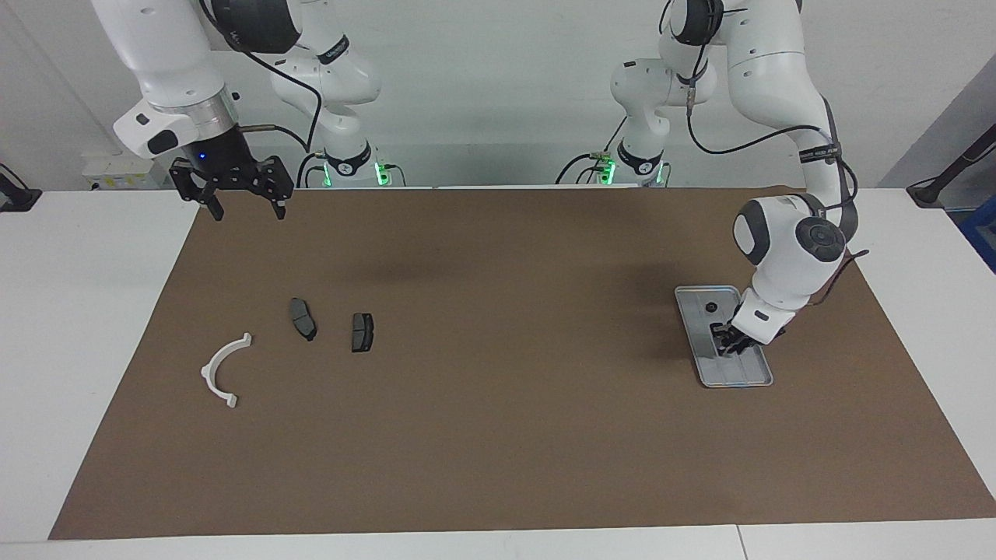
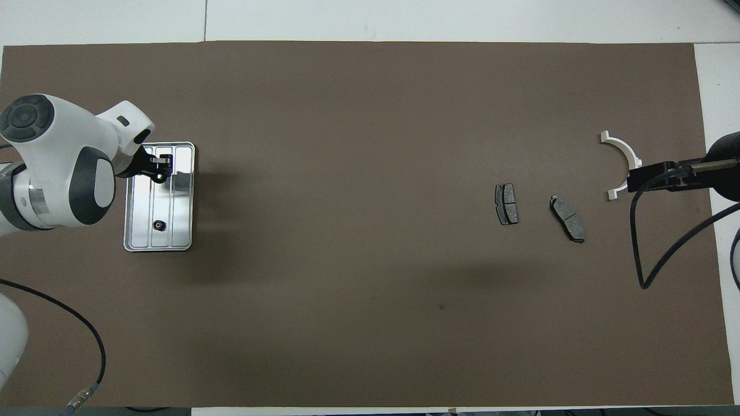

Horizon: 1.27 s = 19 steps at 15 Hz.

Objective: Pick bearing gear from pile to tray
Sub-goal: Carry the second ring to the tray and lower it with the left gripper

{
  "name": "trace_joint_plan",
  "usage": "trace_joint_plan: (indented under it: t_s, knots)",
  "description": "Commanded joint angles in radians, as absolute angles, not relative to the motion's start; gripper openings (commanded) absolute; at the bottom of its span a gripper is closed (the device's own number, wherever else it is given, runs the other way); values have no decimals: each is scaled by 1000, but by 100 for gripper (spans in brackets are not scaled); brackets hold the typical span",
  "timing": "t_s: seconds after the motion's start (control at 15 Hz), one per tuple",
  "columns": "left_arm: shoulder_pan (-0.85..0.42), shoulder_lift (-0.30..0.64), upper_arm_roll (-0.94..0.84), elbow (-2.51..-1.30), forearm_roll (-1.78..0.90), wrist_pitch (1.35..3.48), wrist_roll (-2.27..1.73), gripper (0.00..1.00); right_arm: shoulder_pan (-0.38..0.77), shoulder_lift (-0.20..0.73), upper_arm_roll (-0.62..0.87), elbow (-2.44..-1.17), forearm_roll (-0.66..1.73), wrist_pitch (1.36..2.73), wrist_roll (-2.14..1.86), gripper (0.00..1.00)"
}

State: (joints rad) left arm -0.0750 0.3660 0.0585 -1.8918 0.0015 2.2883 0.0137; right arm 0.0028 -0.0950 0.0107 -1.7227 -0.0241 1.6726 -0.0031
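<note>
We're down over the tray [image 1: 759,379] with the left gripper [image 1: 730,342], low above the part of its floor farther from the robots. Whether those fingers are parted or pinched, and whether a part sits between them, we cannot tell from either view. The tray lies on the brown mat [image 1: 498,435] toward the left arm's end of the table, well apart from everything else.

One small black round piece [image 2: 158,225] already rests on the tray floor, in the part nearer the robots; we take that for a bearing gear already delivered. So this looks like the placing step.

To do it well, we'd want the release made low, close to the ribbed floor, because a small round part would likely roll or bounce over that shallow rim. Then a straight lift, so the fingers don't nudge the tray.

Toward the right arm's end lies what we can see of the pile: a white half-ring bracket [image 1: 224,369] and two brake pads [image 1: 303,318], [image 1: 362,332]. We see no round pieces among them.

The right gripper [image 1: 244,202] waits, raised near the mat's corner by its own base, fingers spread wide and empty.
</note>
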Motion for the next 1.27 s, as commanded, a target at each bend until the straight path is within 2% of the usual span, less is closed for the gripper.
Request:
trace_joint_plan:
  t_s: [0.0, 1.2]
  knots:
    - [-75, 356, 61, -1951, -15, 2362, 14, 5, -15, -91, 23, -1713, 0, 1680, 5, 100]
    - [-57, 356, 61, -1953, -14, 2367, 29, 10, -34, -97, 44, -1713, 2, 1674, -2, 100]
